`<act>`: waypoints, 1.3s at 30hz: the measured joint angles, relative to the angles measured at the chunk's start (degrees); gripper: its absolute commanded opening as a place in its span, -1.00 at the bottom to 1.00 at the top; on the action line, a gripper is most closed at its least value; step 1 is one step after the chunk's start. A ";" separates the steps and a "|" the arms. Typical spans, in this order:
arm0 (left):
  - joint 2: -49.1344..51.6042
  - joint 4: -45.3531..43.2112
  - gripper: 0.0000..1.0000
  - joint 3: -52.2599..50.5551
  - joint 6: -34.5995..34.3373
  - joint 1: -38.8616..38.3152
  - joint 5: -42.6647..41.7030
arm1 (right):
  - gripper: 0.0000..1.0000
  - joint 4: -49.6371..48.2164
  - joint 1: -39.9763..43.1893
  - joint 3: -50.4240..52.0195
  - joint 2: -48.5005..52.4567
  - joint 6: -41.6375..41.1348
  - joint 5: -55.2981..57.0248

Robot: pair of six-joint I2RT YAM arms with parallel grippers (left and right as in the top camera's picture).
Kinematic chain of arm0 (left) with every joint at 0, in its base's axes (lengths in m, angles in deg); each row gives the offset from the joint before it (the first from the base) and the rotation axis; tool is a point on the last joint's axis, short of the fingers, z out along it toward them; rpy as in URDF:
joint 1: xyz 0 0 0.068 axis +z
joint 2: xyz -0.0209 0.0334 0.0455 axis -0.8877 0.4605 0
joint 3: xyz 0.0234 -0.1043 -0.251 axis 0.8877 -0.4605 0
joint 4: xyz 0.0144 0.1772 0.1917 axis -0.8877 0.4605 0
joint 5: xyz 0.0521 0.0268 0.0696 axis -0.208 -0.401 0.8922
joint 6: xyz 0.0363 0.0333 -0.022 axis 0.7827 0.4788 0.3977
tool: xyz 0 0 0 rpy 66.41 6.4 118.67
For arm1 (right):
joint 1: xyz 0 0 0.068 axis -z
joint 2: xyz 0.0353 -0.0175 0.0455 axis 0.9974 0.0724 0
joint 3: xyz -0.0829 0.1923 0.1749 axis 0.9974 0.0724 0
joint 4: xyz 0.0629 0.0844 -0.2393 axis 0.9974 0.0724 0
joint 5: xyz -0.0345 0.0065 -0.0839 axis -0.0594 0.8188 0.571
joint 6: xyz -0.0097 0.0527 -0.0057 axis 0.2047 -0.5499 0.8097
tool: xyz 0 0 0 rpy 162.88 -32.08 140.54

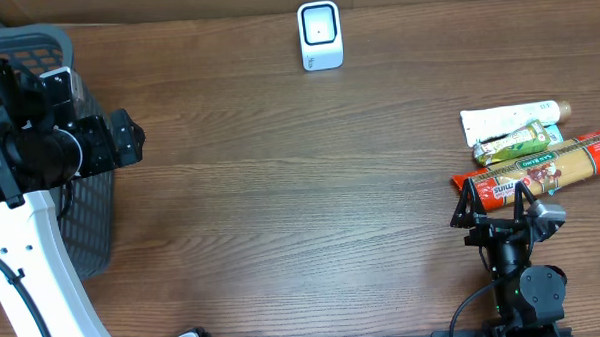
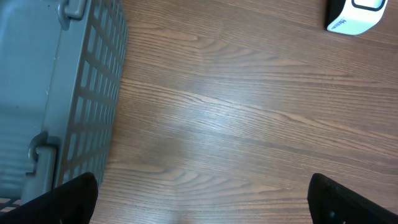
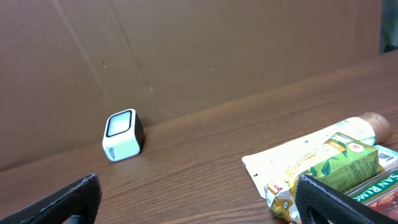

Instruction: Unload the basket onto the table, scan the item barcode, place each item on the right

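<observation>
The white barcode scanner [image 1: 320, 35] stands at the far middle of the table, and it also shows as scanner [image 2: 357, 15] and scanner [image 3: 122, 135]. The items lie in a pile at the right: a white pouch [image 1: 508, 119], a green packet [image 1: 511, 141] and a long red pasta packet [image 1: 545, 168]. My right gripper [image 1: 493, 200] is open just in front of the pile's left end, holding nothing; its view shows the pouch [image 3: 298, 158] and green packet [image 3: 339, 165] by its right finger [image 3: 342, 202]. My left gripper [image 1: 136, 140] hangs open and empty beside the basket.
A grey plastic basket [image 1: 90, 221] sits at the table's left edge, its mesh wall [image 2: 93, 93] close to my left gripper [image 2: 202, 202]. A brown cardboard wall [image 3: 186, 56] backs the table behind the scanner.
</observation>
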State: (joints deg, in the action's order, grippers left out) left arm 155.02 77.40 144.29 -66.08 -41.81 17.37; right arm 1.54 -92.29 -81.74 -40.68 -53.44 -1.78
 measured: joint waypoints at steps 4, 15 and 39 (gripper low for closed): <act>-0.66 -0.04 0.99 -0.61 0.02 -0.04 1.27 | 1.00 0.02 0.00 0.00 0.00 0.02 0.02; -24.81 -52.24 0.99 -36.04 4.55 -9.20 -7.63 | 1.00 0.00 0.02 0.00 -0.02 0.00 0.02; -71.23 -99.25 0.99 -105.11 13.79 -17.18 -3.37 | 1.00 0.00 0.02 0.00 -0.02 0.00 0.00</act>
State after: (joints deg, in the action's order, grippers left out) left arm 83.79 -21.85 39.18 -52.29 -58.98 14.00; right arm 1.54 -92.26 -81.74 -40.70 -53.44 -1.78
